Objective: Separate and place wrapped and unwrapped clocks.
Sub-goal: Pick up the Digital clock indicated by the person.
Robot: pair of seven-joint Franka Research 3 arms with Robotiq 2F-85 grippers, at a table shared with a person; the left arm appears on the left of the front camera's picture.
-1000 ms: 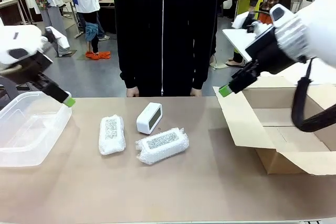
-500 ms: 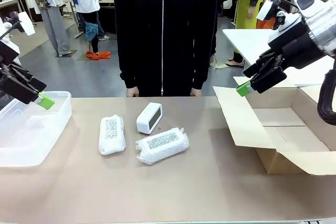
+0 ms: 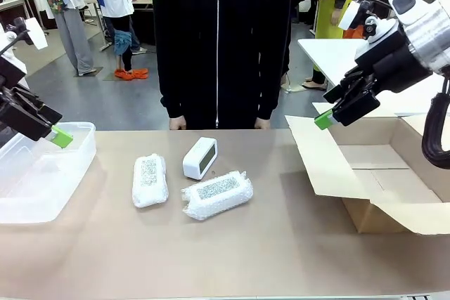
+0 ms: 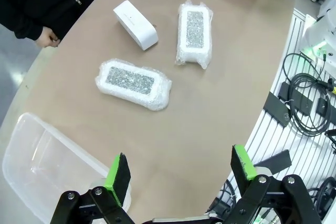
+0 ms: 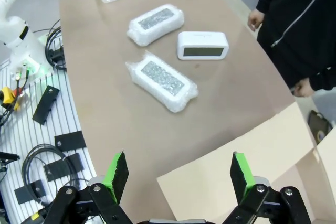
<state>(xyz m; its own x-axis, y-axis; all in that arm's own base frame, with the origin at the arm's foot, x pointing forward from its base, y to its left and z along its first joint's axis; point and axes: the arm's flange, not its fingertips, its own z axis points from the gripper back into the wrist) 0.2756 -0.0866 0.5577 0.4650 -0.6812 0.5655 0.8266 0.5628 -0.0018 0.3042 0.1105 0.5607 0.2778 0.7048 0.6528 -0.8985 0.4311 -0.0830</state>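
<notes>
Descend squarely over one bundle, span its narrow width, squeeze gently to spare the bubble wrap. Start from left hand (image 4: 180,167) and right hand (image 5: 177,174), both spread wide, empty, raised off the desk (image 4: 220,108). Find near wrapped clock (image 4: 132,81) closest ahead of the left hand, far wrapped clock (image 4: 195,32) and bare clock (image 4: 135,24) beyond.

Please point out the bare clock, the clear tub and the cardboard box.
bare clock (image 3: 197,157): front view, on its white casing.
tub (image 3: 83,163): front view, on its right wall.
box (image 3: 327,163): front view, on the open flap facing the clocks.
</notes>
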